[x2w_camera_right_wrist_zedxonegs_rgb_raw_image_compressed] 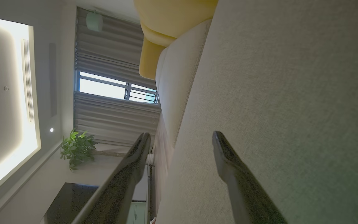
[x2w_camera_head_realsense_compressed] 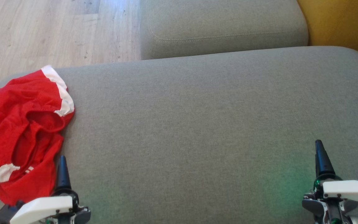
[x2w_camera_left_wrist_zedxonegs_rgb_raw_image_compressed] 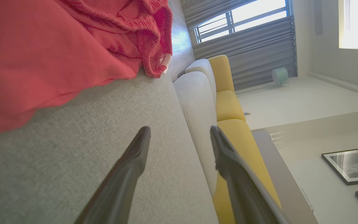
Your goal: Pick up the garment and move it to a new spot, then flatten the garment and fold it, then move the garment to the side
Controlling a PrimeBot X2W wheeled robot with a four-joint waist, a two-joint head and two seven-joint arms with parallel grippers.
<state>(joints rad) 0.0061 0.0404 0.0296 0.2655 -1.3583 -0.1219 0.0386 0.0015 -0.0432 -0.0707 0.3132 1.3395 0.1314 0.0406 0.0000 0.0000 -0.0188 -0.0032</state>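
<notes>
You will find the garment [x2w_camera_head_realsense_compressed: 23,130] lying crumpled at the left end of the grey seat cushion [x2w_camera_head_realsense_compressed: 197,124]. It is a red mesh-textured piece with white bands, one along its far edge and one near its lower left. It is bunched into deep folds, with a dark hollow at the centre. A small white mark on the red cloth beside the lower band is too small to read. Your left gripper [x2w_camera_left_wrist_zedxonegs_rgb_raw_image_compressed: 179,132] sits just beside the garment's near right edge. Its fingers are spread wide over bare cushion and it holds nothing. Your right gripper [x2w_camera_right_wrist_zedxonegs_rgb_raw_image_compressed: 181,137] is well apart at the cushion's right end, likewise spread and empty (a faint green glow tints the fabric near it). The cushion is a plain woven grey. A second grey cushion [x2w_camera_head_realsense_compressed: 222,28] with a stitched seam lies beyond it, with a yellow cushion [x2w_camera_head_realsense_compressed: 343,25] to its right. Pale wood flooring [x2w_camera_head_realsense_compressed: 42,31] shows at the far left. The wrist views show a window [x2w_camera_left_wrist_zedxonegs_rgb_raw_image_compressed: 244,18] with grey pleated blinds, framed pictures [x2w_camera_left_wrist_zedxonegs_rgb_raw_image_compressed: 350,165] on a white wall, and a potted plant [x2w_camera_right_wrist_zedxonegs_rgb_raw_image_compressed: 76,149].
</notes>
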